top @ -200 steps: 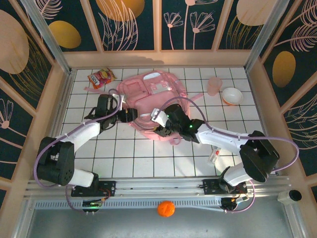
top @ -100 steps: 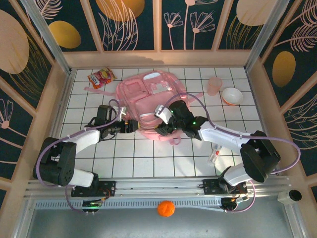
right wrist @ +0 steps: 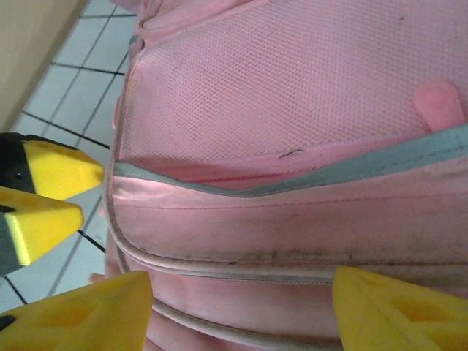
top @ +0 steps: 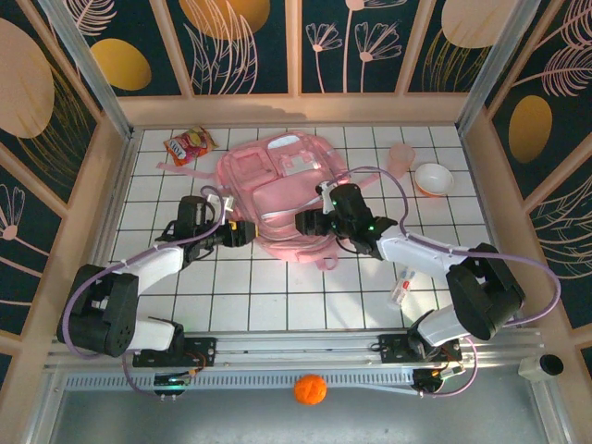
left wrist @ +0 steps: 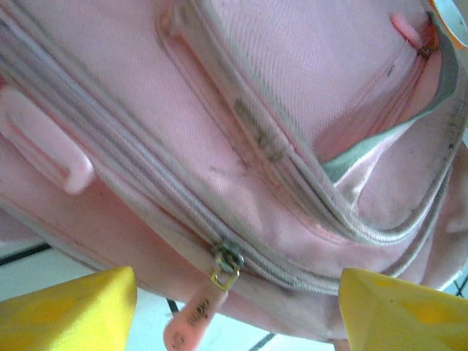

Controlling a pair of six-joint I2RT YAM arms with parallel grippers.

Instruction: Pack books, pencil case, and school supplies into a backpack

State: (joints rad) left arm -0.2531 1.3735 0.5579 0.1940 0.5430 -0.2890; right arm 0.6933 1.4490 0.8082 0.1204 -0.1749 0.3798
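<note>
On the far left of the desk [top: 231, 296] a red-orange snack bag [top: 188, 145] lies by the wall, well apart from the work. It is judged to be no part of the packing.

The left hand [top: 238, 233] is set against the near left edge of the backpack [top: 277, 190], which lies flat across the far middle of the desk. In the left wrist view this hand [left wrist: 234, 311] is seen with its yellow fingers spread wide and nothing pinched. The pink zip pull [left wrist: 191, 325] hangs in the gap between them. The hand is judged to be placed there so that the pull can be taken and the zip drawn.

The right hand [top: 308, 222] is held at the near edge of the backpack, just beside the left hand. Its fingers are likewise spread and nothing is gripped. In the right wrist view a grey-edged opening [right wrist: 292, 179] in the pink fabric is seen just ahead of this hand [right wrist: 238, 314]. The fabric is probably meant to be steadied or lifted there while the zip is worked.

Further right, a pink cup [top: 400, 159] and a bowl [top: 433, 178] stand near the far corner. A white oblong item [top: 400, 291] with red marks lies on the desk beside the right arm, well apart from the backpack and not yet packed.
</note>
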